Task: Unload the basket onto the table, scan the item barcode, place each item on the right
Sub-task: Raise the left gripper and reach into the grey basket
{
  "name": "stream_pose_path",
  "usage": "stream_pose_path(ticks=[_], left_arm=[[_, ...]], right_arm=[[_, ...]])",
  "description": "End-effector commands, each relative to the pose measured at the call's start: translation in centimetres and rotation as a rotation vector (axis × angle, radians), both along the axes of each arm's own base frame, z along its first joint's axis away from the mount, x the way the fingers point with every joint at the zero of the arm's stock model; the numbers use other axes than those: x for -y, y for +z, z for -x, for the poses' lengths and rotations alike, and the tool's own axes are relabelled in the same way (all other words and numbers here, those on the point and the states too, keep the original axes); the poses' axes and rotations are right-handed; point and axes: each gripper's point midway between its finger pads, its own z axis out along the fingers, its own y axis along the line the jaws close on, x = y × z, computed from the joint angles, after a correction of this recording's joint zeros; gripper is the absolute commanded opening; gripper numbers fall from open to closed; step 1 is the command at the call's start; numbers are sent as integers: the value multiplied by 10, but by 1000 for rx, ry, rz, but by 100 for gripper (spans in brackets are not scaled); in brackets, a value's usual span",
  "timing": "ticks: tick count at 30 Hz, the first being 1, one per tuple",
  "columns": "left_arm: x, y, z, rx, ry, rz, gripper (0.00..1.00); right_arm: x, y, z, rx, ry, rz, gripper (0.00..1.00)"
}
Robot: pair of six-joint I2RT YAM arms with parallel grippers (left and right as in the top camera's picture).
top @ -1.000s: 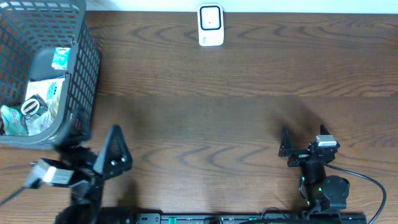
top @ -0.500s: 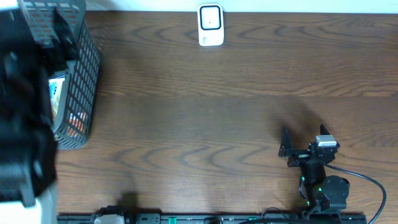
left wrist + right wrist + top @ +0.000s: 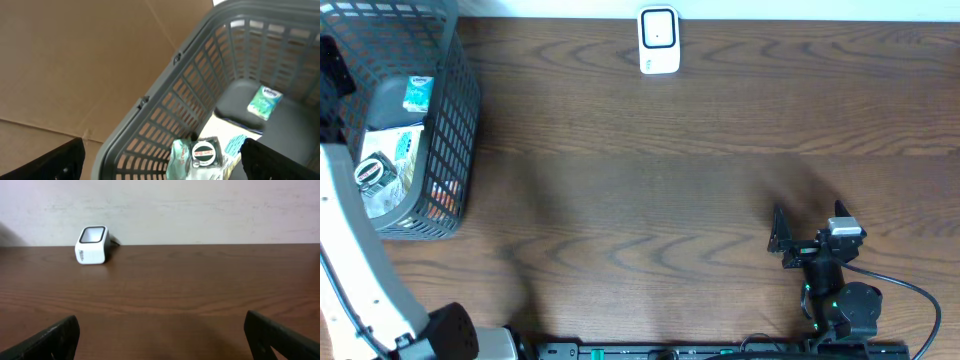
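Observation:
Several packaged items lie in the grey mesh basket (image 3: 455, 110) at the table's far left: a small teal packet (image 3: 417, 93), a blue-and-white pack (image 3: 405, 150) and a black item with a round label (image 3: 372, 172). The left wrist view looks over the basket rim (image 3: 165, 85) at the round-labelled item (image 3: 205, 151), a green packet (image 3: 177, 155) and the teal packet (image 3: 263, 101). My left gripper (image 3: 162, 161) hangs open above that rim, holding nothing. The white scanner (image 3: 659, 40) stands at the back edge. My right gripper (image 3: 807, 222) rests open and holds nothing, facing the scanner (image 3: 92, 245).
My left arm's white link (image 3: 350, 260) runs up the left edge of the overhead view beside the basket. Brown cardboard (image 3: 75, 65) lies outside the basket's left wall. A black cable (image 3: 910, 290) trails from the right gripper's camera.
My left arm has swung from the table's front left corner up and over to the basket's left side, blocking the overhead view on the way. The right arm has not moved.

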Motion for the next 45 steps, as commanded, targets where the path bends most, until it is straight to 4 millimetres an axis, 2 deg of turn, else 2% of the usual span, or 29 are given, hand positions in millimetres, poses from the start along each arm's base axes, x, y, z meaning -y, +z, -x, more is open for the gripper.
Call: stream_pose_path(ticks=[1,7,10,15,19,25,35,36,38,39,45], left_arm=[[-3,-4,-1,-24,5,-9,98],[-6,-10,-6,-32,10,-2,98],[-12,-24,-8,-35,49,39,98],[-36,-68,-7,-34,201,160,97],[-44,-109,-8,-124,236,244,98],[-27,-166,-36,-220,81,433,98],[-5,-243,-56,-466,-25,489,98],[-3,-250,-57,-491,-26,487,99],[-4,-262,-53,-552,-3,451,90],[-6,-267,-51,-580,11,430,88],[-5,-303,-34,-673,37,426,88]], right_arm=[[5,0,0,0,-20,-4,99],[5,0,0,0,-20,-4,99],[5,0,0,0,-20,-4,99],[5,0,0,0,-20,-4,99],[5,0,0,0,-20,-4,99],[5,0,0,0,-20,-3,99],[5,0,0,0,-20,-4,99],[5,0,0,0,-20,-4,99],[5,0,0,0,-20,-4,99],[5,0,0,0,-20,-4,99],[5,0,0,0,-20,-3,99]])
